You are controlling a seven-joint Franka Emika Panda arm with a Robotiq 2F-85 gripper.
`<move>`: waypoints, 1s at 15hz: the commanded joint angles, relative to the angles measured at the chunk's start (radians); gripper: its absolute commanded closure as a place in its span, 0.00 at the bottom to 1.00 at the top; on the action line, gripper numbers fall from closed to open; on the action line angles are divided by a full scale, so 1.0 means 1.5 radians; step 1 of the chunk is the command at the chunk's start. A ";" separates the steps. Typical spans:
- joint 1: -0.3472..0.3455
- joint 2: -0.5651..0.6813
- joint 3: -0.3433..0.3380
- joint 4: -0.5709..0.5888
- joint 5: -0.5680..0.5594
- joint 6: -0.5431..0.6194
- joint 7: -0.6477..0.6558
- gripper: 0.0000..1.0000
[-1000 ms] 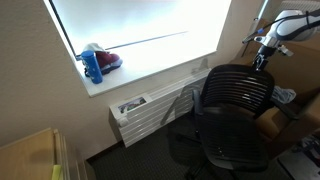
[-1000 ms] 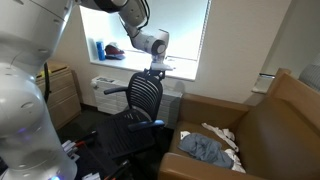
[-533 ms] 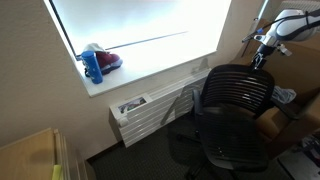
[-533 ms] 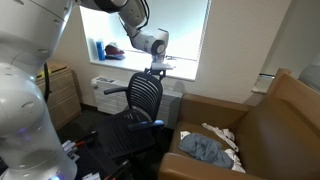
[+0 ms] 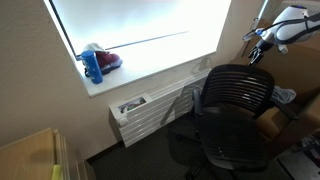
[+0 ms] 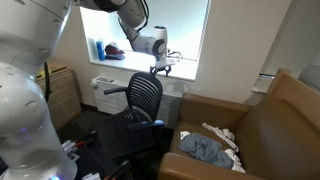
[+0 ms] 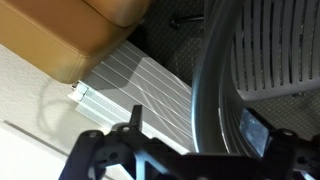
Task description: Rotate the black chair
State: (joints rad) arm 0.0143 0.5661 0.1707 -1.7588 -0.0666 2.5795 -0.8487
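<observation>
The black chair (image 5: 235, 100) stands by the window, its slatted mesh backrest facing the camera; it also shows in an exterior view (image 6: 145, 100). My gripper (image 5: 253, 52) hangs just above the top edge of the backrest, near its corner, and shows in an exterior view (image 6: 160, 68) too. In the wrist view the gripper (image 7: 195, 125) is open, and the curved backrest rim (image 7: 208, 90) runs between its two fingers without either finger pressing on it.
A white radiator (image 5: 150, 108) sits under the windowsill, which holds a blue bottle (image 5: 93, 66). A brown leather sofa (image 6: 265, 125) with crumpled clothing (image 6: 205, 148) stands right beside the chair. A wooden cabinet (image 5: 30, 155) is at the lower left.
The gripper has risen slightly off the top of the backrest and tilted. The chair has not visibly turned.
</observation>
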 commanded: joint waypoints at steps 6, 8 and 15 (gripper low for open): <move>-0.009 0.006 0.010 0.004 0.016 -0.052 0.005 0.00; -0.008 0.006 0.010 0.004 0.015 -0.052 0.005 0.00; -0.010 0.040 0.015 0.005 0.021 -0.050 0.021 0.00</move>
State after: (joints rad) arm 0.0065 0.6251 0.1841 -1.7539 -0.0258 2.5067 -0.8226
